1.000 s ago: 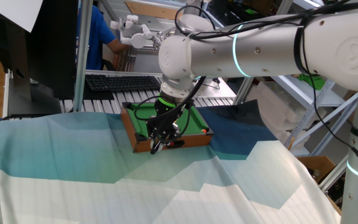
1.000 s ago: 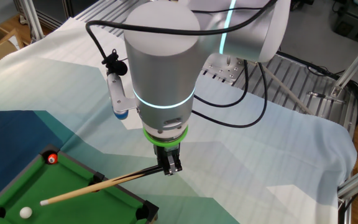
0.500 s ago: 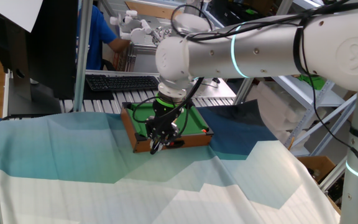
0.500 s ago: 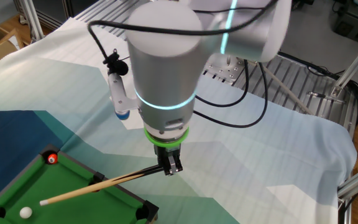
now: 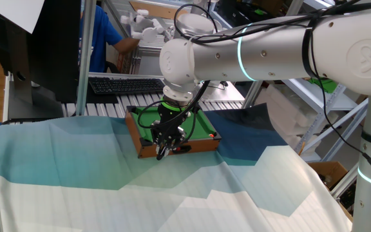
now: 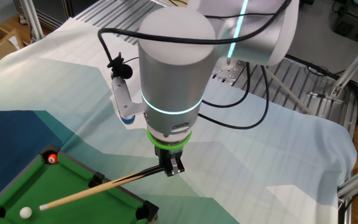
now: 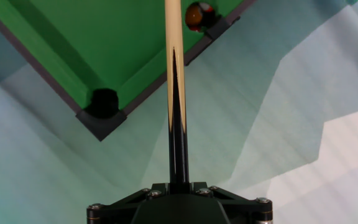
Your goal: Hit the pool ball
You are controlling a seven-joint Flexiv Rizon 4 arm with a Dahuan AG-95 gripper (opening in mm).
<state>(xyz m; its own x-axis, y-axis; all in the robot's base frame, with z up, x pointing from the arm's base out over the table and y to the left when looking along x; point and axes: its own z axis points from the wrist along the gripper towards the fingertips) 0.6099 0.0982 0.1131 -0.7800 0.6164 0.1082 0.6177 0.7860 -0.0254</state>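
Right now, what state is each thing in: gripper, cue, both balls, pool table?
gripper: shut on the cue's butt.
cue: held low, reaching over the felt, tip short of the white ball.
pool ball: resting on the felt, untouched.
red-orange ball: at a corner pocket.
pool table: flat on the cloth.

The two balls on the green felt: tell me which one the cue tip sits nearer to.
The white pool ball, just left of the cue tip. The red-orange ball lies apart, by the rail near a corner pocket.
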